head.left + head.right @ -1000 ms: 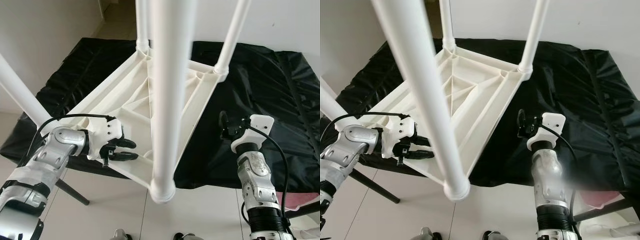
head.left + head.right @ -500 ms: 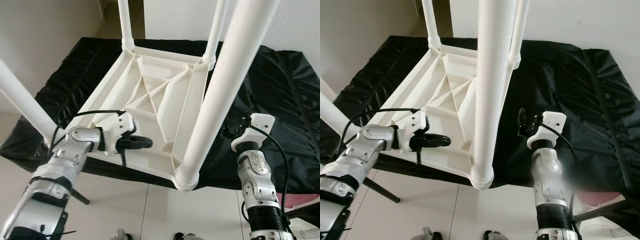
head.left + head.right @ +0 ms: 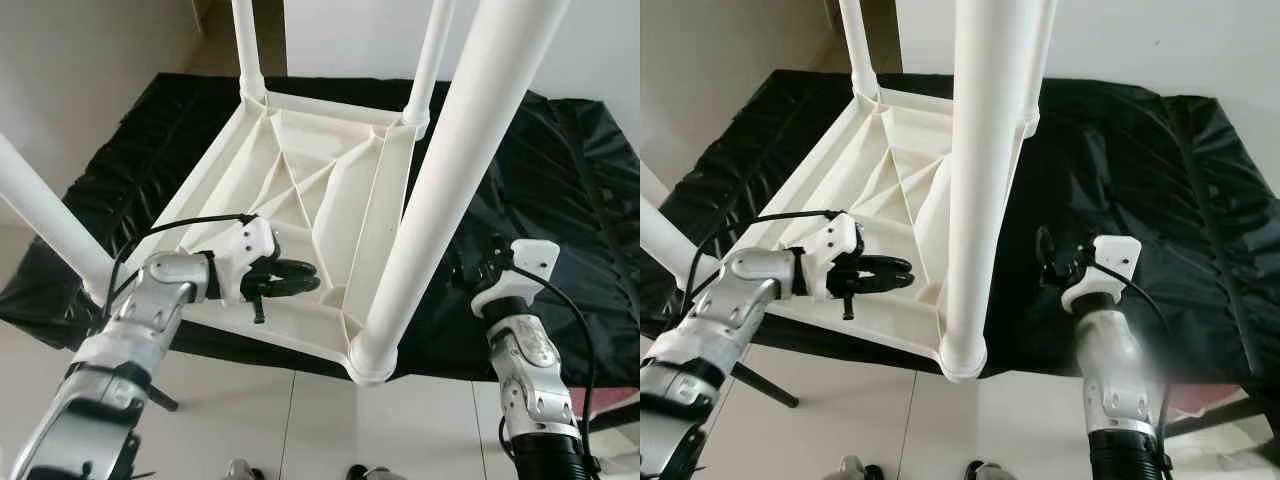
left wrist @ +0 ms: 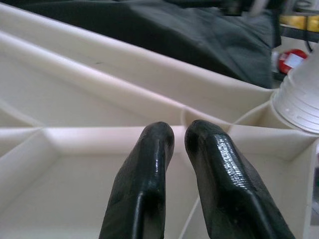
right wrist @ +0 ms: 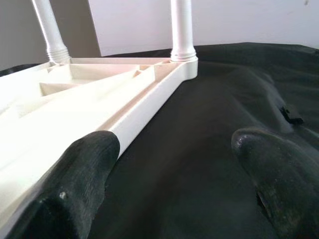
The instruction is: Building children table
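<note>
We see the upturned children's table point(image 3: 330, 190), legs up. Left tool point(image 3: 296, 277) nearly closed over its ribs; right tool point(image 5: 174, 184) wide, empty. We judge it light, stiff, best gripped by a rim.

The upturned children table point(image 3: 330, 200) looks like smooth, matt white moulded plastic, its underside ribbed. Its legs point(image 3: 455, 170) have a faint sheen, with fine ridged rings where they meet the corners. Under the table, a black cloth point(image 3: 540, 170) lies crumpled and slightly shiny over the bench. The left gripper point(image 4: 178, 144) has glossy black fingers point(image 4: 144, 184); the right gripper point(image 5: 174, 174) looks duller, faintly grainy. Arm shells beside the table are brushed silver metal.
</note>
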Available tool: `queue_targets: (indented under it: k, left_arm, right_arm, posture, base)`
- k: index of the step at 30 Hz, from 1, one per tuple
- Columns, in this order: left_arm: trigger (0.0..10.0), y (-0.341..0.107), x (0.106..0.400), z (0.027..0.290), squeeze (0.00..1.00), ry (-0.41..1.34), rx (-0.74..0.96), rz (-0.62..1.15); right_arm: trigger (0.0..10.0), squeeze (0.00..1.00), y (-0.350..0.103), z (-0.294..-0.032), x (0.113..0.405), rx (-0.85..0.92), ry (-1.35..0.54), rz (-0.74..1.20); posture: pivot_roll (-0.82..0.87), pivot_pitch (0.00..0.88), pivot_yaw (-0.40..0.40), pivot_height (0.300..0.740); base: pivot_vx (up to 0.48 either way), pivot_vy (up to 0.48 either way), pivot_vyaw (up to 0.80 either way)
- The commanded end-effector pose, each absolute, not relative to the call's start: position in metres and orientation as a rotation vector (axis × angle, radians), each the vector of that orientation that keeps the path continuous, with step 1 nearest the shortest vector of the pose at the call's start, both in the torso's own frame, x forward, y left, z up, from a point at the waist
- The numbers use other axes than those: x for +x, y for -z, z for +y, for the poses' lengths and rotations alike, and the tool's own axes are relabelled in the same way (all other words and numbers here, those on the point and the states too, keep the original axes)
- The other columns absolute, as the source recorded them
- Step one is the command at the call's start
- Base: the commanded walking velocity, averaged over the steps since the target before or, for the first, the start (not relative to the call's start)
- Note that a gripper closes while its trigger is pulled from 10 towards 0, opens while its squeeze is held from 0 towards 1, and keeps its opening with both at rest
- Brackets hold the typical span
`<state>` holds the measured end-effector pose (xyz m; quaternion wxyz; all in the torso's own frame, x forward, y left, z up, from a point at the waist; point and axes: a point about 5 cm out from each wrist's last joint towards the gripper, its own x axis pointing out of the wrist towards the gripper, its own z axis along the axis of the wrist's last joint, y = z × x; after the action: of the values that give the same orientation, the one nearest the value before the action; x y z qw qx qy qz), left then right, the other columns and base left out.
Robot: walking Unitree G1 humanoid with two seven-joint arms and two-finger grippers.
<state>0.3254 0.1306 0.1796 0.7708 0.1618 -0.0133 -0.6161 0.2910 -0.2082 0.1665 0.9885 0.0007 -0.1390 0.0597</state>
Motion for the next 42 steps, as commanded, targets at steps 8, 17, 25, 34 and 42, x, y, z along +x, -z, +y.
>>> queue_targets:
  k: [8,17,25,34,42]
  left_arm:
    - [10.0,-0.196,0.316,0.166,0.0,1.085,0.354,-0.07]
    - [10.0,-0.204,0.299,0.171,0.0,0.982,0.305,-0.067]
    - [10.0,-0.199,0.282,0.17,0.0,0.966,0.302,-0.036]
    - [10.0,-0.19,0.264,0.162,0.0,0.982,0.271,0.023]
    - [10.0,-0.186,0.26,0.157,0.0,0.94,0.246,0.023]
  right_arm:
    - [10.0,0.0,-0.171,-0.203,0.266,-0.052,-0.495,-0.204]
    - [10.0,0.0,-0.168,-0.21,0.239,-0.081,-0.761,-0.084]
    - [10.0,0.0,-0.172,-0.208,0.216,-0.106,-1.07,0.058]
    - [10.0,0.0,-0.182,-0.195,0.209,-0.12,-1.306,0.091]
    - [10.0,0.0,-0.178,-0.181,0.216,-0.134,-1.364,0.094]
  posture:
    - [-0.02,0.137,0.038,0.74]
    - [-0.02,0.15,0.035,0.74]
    - [-0.01,0.153,0.034,0.74]
    - [0.0,0.148,0.013,0.74]
    - [0.01,0.142,0.002,0.74]
  base:
    - [0.0,0.0,0.0]
    - [0.0,0.0,0.0]
    - [0.0,0.0,0.0]
    - [0.0,0.0,0.0]
    - [0.0,0.0,0.0]
